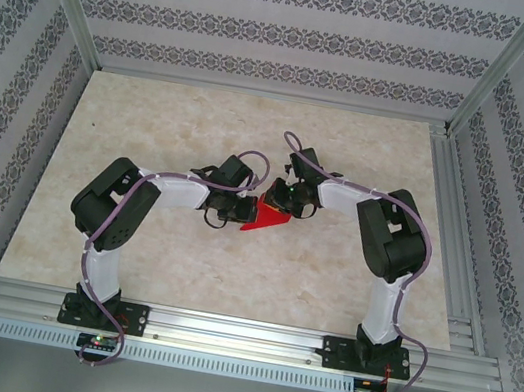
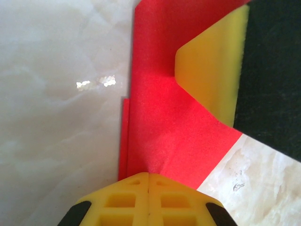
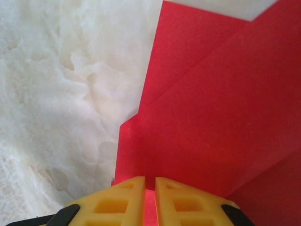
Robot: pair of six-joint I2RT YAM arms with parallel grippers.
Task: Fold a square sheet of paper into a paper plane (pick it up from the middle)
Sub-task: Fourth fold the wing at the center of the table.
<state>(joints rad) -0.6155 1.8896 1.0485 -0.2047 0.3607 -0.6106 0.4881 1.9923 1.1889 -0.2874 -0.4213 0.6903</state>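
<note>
Held the folded red sheet of paper (image 1: pixel 266 219) at the centre of the table (image 1: pixel 151 136) between both arms, pinched at one end in the closed left gripper (image 2: pixel 148 175) and just beside it in the right gripper (image 3: pixel 149 181), narrowed to a sliver, long fold running straight out from the left.

A flat tabletop (image 1: pixel 152 126) of pale cream, marble-patterned material carries a partly folded sheet of thin bright red paper (image 1: pixel 265 217). The paper lies on it with layers overlapping along straight creases. The marbled surface spreads out on every side of the paper. A small dark smudge (image 2: pixel 238 186) sits just beside the paper's edge. A silver aluminium rail (image 1: pixel 238 332) runs along the tabletop's near edge, well apart from the paper.
</note>
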